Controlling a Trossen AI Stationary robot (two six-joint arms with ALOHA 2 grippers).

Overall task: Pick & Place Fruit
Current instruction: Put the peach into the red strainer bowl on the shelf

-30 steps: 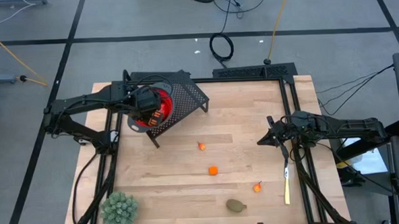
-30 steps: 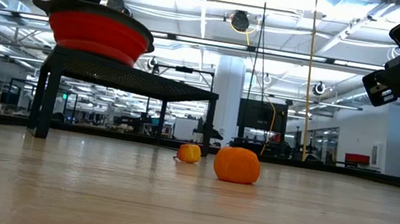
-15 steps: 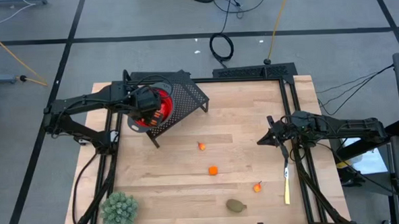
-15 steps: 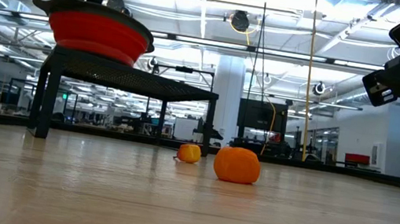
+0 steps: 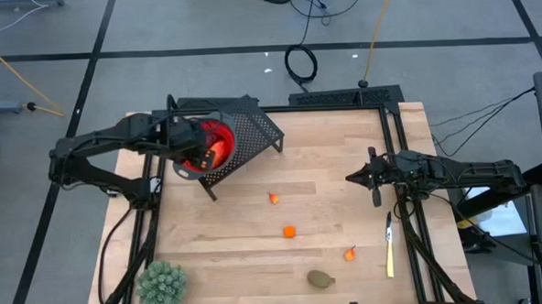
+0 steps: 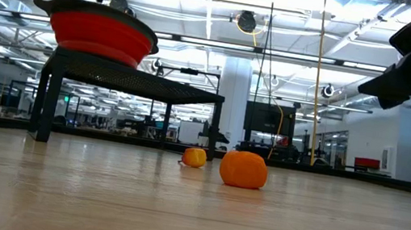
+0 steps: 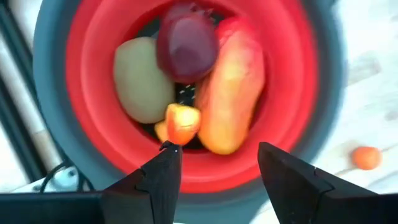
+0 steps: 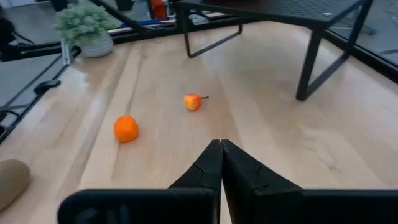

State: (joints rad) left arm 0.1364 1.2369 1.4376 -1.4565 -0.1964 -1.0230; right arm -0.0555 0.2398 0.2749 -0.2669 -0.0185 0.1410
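A small orange fruit (image 7: 181,124) is judged just released into the red bowl (image 7: 93,93) beneath the left gripper (image 7: 217,163), fingers parted and empty; retrieval of the table's orange ball (image 5: 290,231) is called for next.

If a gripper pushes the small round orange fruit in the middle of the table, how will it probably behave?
The orange fruit looks nearly spherical and sits on only a small patch of the flat wooden table, so a nudge would probably set it rolling. Nothing stands close beside it to stop it. Its smooth, curved skin may let closing fingers squeeze it out sideways.
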